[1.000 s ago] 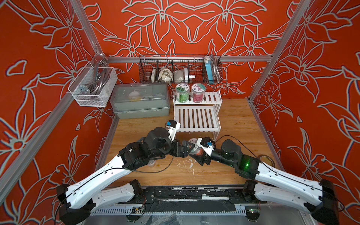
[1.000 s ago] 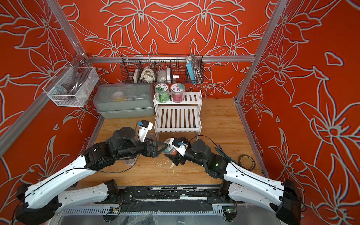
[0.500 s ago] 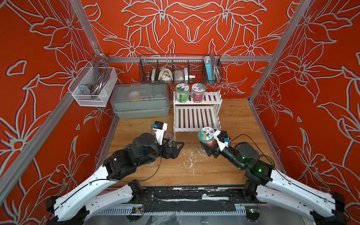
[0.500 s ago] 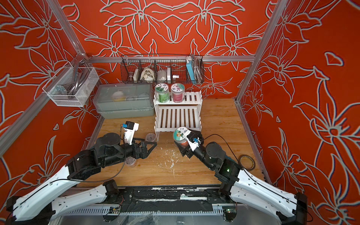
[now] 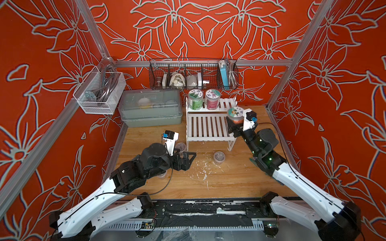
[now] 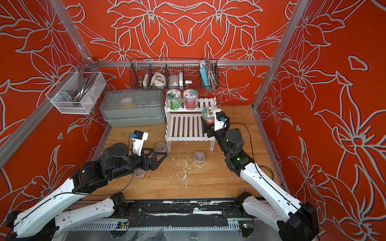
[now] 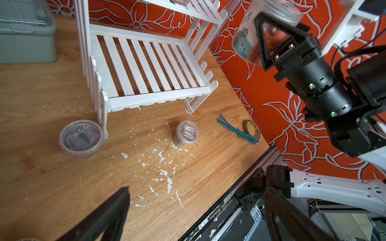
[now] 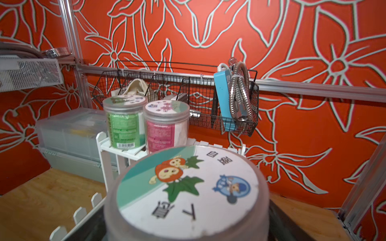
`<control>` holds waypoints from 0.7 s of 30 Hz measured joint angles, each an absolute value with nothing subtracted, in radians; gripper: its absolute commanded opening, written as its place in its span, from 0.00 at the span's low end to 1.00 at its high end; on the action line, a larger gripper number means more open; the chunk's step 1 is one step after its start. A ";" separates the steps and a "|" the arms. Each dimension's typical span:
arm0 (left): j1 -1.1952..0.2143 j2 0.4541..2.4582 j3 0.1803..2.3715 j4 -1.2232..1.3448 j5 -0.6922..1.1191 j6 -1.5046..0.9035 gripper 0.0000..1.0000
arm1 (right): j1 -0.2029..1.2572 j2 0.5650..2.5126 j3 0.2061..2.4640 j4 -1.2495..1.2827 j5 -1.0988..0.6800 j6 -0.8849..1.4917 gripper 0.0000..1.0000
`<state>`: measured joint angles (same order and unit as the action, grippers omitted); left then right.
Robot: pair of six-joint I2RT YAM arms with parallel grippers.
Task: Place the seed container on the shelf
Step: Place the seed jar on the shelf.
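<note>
The seed container (image 5: 235, 113) (image 6: 208, 113) is a clear jar with an orange label and a cartoon lid. My right gripper (image 5: 235, 123) (image 6: 207, 125) is shut on its body and holds it upright in the air at the right end of the shelf (image 5: 208, 127) (image 6: 186, 127). The bottom middle of the right wrist view is taken up by the seed container's lid (image 8: 188, 187), with the shelf's upper tier (image 8: 117, 150) just beyond it. A green jar (image 5: 194, 100) and a pink jar (image 5: 212, 100) stand on that tier. My left gripper (image 5: 188, 158) (image 7: 198, 183) hangs open over the table with nothing in it.
Small lidded tubs sit on the table (image 5: 219, 157) (image 5: 180, 147). A grey-green lidded box (image 5: 150, 108) stands left of the shelf. A black wire basket (image 5: 193, 77) hangs on the back wall and a white mesh basket (image 5: 99, 94) on the left wall. A tape roll (image 7: 251, 129) and a wire bundle (image 7: 236, 130) lie near the right wall.
The right gripper has carried the jar up from mid-table, back and to the right, to the shelf's right end. The left gripper has drawn back to the left, open.
</note>
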<state>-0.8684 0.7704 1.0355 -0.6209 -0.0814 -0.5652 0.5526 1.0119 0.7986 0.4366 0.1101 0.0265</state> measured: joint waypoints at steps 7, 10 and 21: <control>-0.864 0.765 1.034 -0.622 -0.084 -0.556 0.99 | 0.446 1.156 0.852 0.564 0.038 0.126 0.63; -0.863 0.762 1.033 -0.622 -0.084 -0.550 0.99 | 0.419 1.212 0.858 0.622 0.019 0.169 0.63; -0.855 0.762 1.028 -0.622 -0.084 -0.521 0.99 | 0.390 1.378 0.960 0.733 -0.032 0.231 0.64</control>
<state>-0.8551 0.7620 1.0279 -0.6216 -0.0845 -0.5209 0.3904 1.3777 0.9600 0.7326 -0.0319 0.2314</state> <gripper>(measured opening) 0.988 0.877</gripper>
